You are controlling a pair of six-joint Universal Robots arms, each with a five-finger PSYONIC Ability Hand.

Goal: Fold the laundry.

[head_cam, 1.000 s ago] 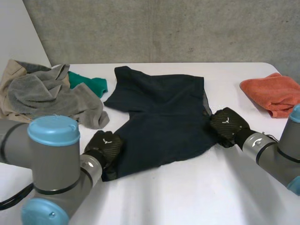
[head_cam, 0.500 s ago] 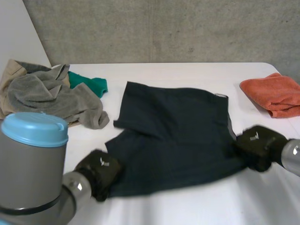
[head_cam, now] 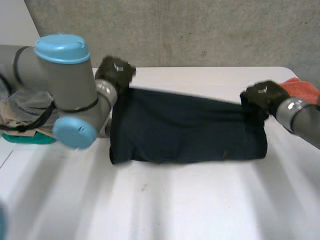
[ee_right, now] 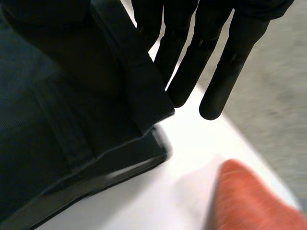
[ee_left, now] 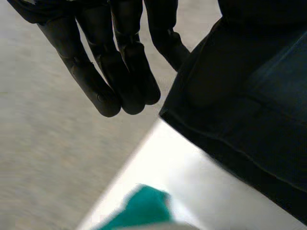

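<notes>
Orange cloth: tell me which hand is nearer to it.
Right. The right hand is at the dark garment's far right corner, just beside the orange cloth; the left hand is at the garment's far left corner, across the table.

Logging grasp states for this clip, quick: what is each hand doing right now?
Left hand: holding the dark garment, pinched at one far corner.
Right hand: holding the same garment at its other far corner.
</notes>
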